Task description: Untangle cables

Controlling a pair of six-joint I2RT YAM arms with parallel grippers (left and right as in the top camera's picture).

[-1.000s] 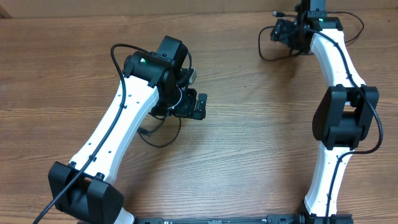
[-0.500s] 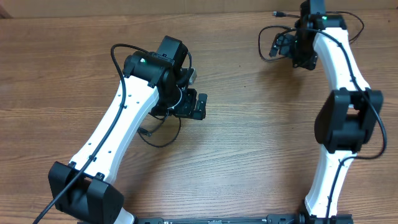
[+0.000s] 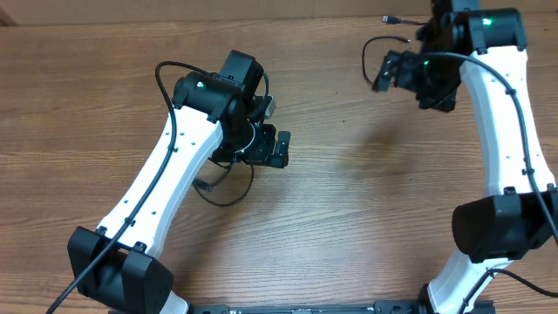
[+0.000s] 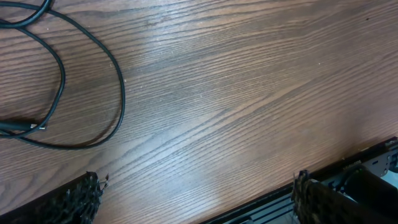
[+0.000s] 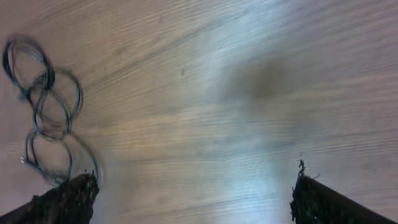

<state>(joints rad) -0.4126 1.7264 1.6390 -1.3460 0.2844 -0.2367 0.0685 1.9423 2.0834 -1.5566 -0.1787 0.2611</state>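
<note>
Though overhead obscures their spread, wrist views show left hand [image 4: 196, 200] and right hand [image 5: 194, 200] wide, cables [image 4: 124, 94] loose.

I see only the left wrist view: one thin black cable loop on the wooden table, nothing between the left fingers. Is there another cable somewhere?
Observer: Yes. In the overhead view a second thin black cable lies near the far right corner of the wooden table, apart from your loop.
Operator: Do the right fingers hold it?
Observer: No. In the right wrist view the right arm's fingers stand open, only bare wood between them.
Operator: Is it straight?
Observer: No, it lies in several overlapping loops, though that picture is blurred.
</note>
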